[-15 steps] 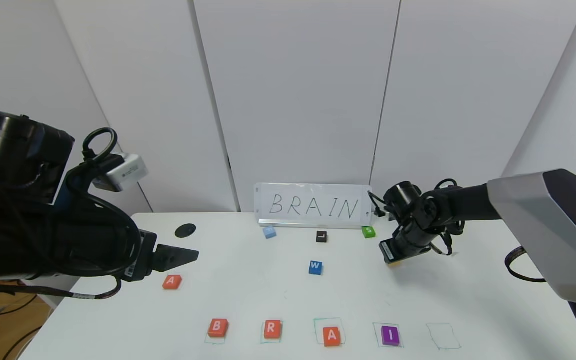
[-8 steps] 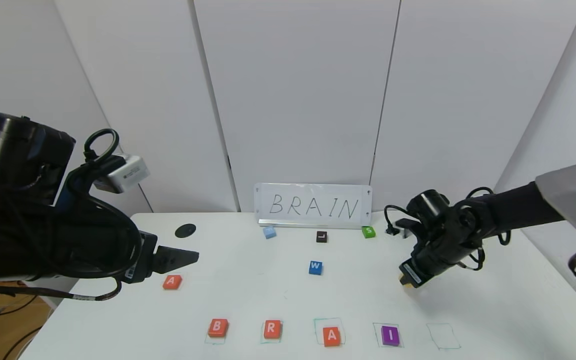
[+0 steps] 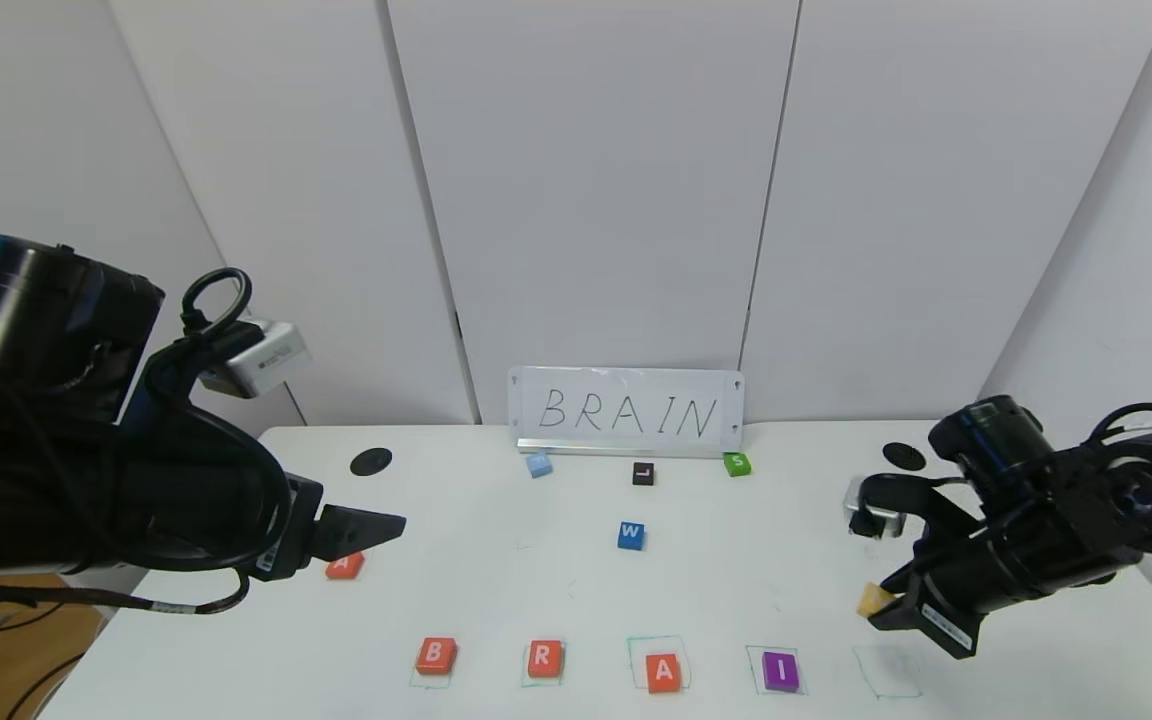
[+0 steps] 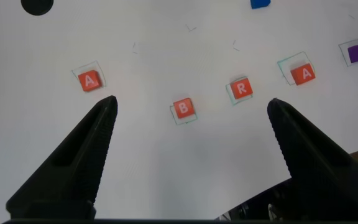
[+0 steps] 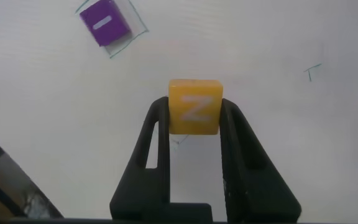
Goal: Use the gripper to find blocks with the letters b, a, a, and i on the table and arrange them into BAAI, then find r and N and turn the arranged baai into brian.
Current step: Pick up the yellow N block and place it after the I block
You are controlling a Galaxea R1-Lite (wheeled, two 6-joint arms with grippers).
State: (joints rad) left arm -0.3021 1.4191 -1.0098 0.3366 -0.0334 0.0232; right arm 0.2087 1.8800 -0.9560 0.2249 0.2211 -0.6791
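Note:
On the white table (image 3: 536,590), orange-red B (image 3: 435,655), orange-red R (image 3: 544,658), orange-red A (image 3: 663,672) and purple I (image 3: 781,670) lie in a front row on green squares. A second orange-red A (image 3: 341,567) lies at the left, just under my left gripper (image 3: 376,525), which is open and empty above the table. My right gripper (image 3: 881,605) is shut on the yellow N block (image 3: 874,599) and holds it above the table, beside the bare green square (image 3: 888,672). The right wrist view shows the N (image 5: 194,106) between the fingers, with the I (image 5: 105,23) beyond.
A BRAIN sign (image 3: 626,412) stands at the back. In front of it lie a pale blue block (image 3: 538,464), a black L block (image 3: 643,473), a green S block (image 3: 736,463) and a blue W block (image 3: 631,535). Black holes (image 3: 371,461) sit at both back corners.
My right gripper has carried the yellow N from the back right towards the front right, nearing the bare green square. The left arm has stayed nearly still.

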